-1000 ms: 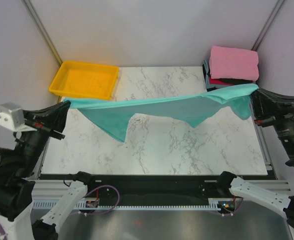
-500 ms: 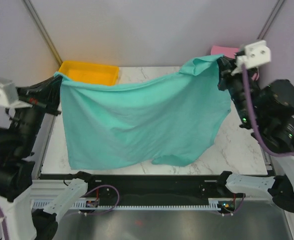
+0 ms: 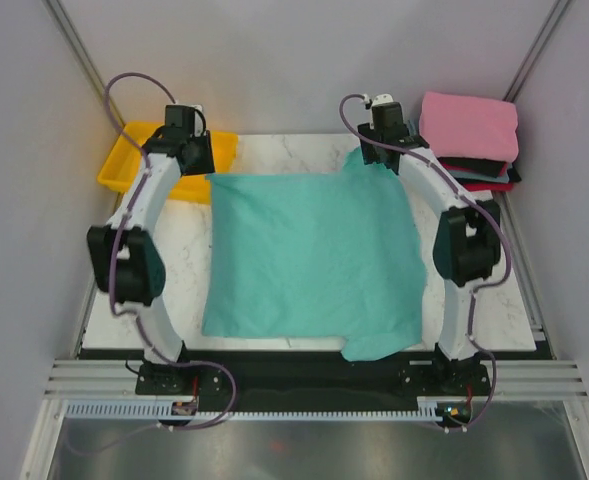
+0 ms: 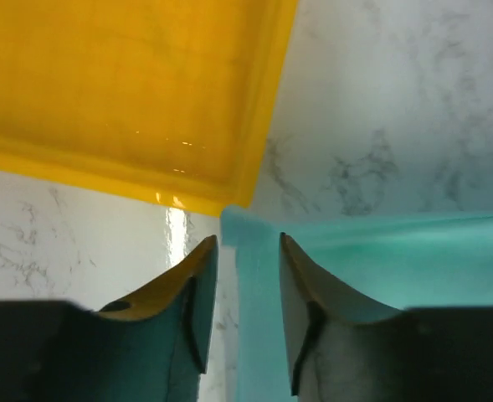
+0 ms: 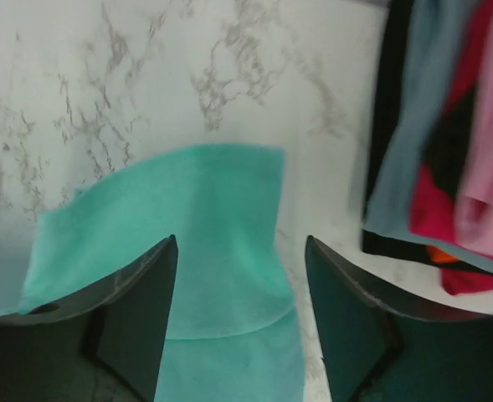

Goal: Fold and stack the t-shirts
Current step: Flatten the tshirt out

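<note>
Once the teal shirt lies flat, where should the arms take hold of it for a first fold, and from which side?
Probably its two far corners, from above at the far side: the teal shirt is dropping spread out onto the table, and those corners are still in the air, edges exposed.

L arm (image 3: 146, 198) & R arm (image 3: 429, 185) are showing white tubular links w/ bulky black joint housings (image 3: 124, 270). Mauve cables (image 3: 124, 82) are looping off each wrist & running along the links to black bases (image 3: 159, 378). Fingers (image 4: 187, 293) are appearing dark, smooth, tapering to curved tips.
</note>
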You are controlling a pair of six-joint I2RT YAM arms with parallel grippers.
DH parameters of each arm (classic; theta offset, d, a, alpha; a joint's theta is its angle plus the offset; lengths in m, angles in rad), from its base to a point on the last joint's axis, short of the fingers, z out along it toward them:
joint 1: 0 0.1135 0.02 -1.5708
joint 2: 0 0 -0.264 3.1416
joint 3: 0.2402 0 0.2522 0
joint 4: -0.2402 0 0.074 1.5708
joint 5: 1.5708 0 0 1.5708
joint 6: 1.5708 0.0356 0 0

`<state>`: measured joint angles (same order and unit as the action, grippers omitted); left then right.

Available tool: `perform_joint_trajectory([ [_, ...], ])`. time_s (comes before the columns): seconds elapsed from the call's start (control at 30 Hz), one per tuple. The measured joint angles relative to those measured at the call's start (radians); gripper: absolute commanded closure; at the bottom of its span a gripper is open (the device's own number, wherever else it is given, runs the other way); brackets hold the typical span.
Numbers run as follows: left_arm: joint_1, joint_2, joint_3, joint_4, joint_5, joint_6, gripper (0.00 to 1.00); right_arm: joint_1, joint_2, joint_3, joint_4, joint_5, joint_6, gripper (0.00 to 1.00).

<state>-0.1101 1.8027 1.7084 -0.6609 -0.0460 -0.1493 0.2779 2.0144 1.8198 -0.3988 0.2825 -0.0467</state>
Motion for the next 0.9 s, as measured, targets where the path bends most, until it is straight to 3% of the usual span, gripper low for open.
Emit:
perform_joint_trajectory([
  [0.1, 0.044, 0.232, 0.131, -0.1, 0.019, -0.018, 0.23, 0.003, 0.188, 0.122, -0.071, -0.039, 0.023, 0.2],
  [0.17, 0.053, 0.299, 0.167, -0.145, 0.023, -0.025, 0.22, 0.009, 0.229, 0.157, -0.104, -0.047, 0.034, 0.18],
  [0.37, 0.034, 0.186, 0.168, -0.206, 0.021, -0.05, 0.25, 0.017, 0.082, 0.097, -0.113, -0.046, 0.072, 0.17],
  [0.6, -0.05, -0.156, -0.109, -0.136, -0.003, -0.125, 0.29, 0.015, -0.291, -0.298, -0.023, -0.158, 0.193, 0.17],
  [0.77, -0.066, -0.166, -0.349, -0.071, 0.003, -0.191, 0.31, 0.016, -0.258, -0.449, -0.017, -0.205, 0.246, 0.17],
  [0.9, -0.067, -0.045, -0.4, -0.062, 0.013, -0.229, 0.32, 0.012, -0.135, -0.465, -0.027, -0.232, 0.272, 0.17],
])
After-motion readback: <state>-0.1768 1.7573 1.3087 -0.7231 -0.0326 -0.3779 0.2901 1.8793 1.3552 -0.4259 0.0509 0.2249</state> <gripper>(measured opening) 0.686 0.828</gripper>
